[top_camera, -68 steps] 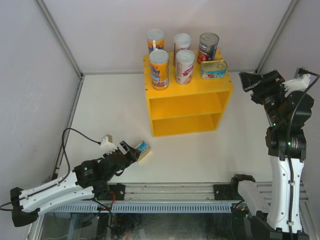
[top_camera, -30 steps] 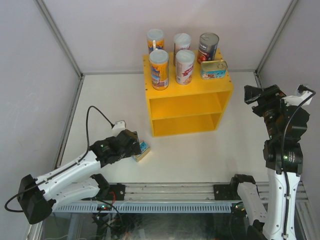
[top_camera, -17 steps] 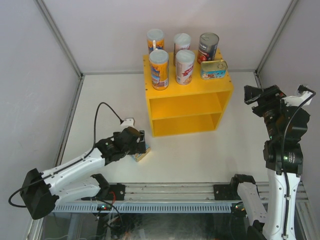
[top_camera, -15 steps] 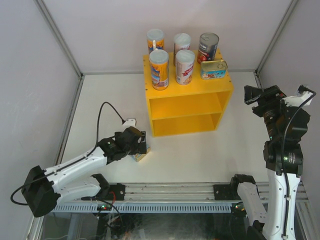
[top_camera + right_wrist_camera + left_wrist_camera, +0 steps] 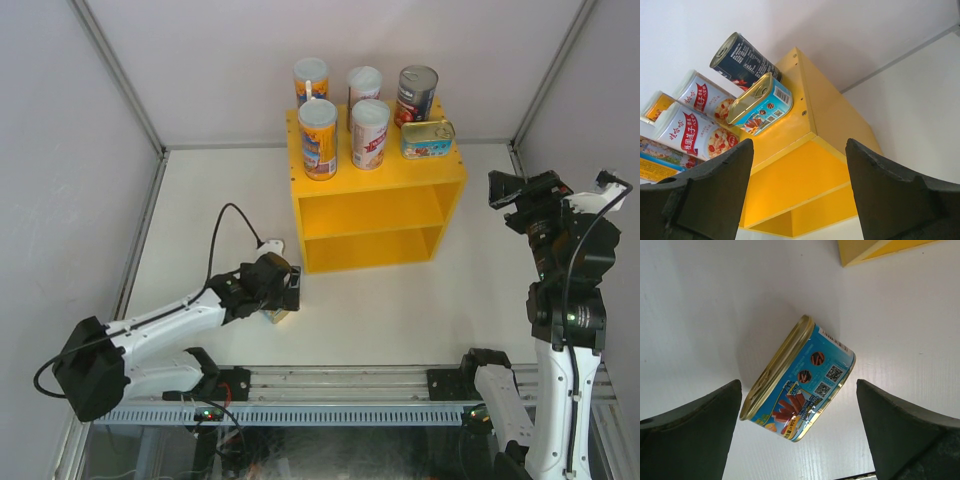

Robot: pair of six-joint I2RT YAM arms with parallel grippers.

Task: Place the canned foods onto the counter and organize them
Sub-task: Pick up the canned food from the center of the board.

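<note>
lying on the table (image 5: 200, 210) at about 7 o'clock of the counter (image 5: 400, 172), near its corner, is a flat blue tin (image 5: 800, 377); seems tipped onto a side wall, gold lid facing 10 o'clock in the wrist view; left gripper (image 5: 283, 292) spread wide, straddling it, not touching; right gripper (image 5: 500, 187) partly spread, empty, at 3 o'clock of counter; judged rigid steel, dense for its size, glossy label likely slick, corners rounded; best pinched across the flat lid and base, mid-length
</note>
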